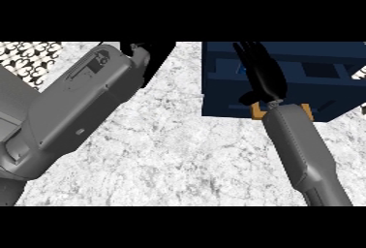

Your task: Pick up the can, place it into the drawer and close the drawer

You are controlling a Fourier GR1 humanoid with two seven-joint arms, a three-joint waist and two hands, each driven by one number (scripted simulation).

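A dark blue drawer unit (221, 92) sits at the upper right of the speckled counter (178, 155). An orange handle (255, 111) shows on its near face, partly hidden behind my right wrist. My right hand (262, 75) lies over the unit's top with its fingers straight, pointing away from me, and holds nothing I can see. My left hand (148, 55) is at the top of the view, mostly cut off by the edge and by its own big grey forearm (79, 106). No can shows anywhere in the view.
A black-and-white patterned surface (28, 60) borders the counter at the upper left. A pale object (361, 71) peeks in at the right edge beside the blue unit.
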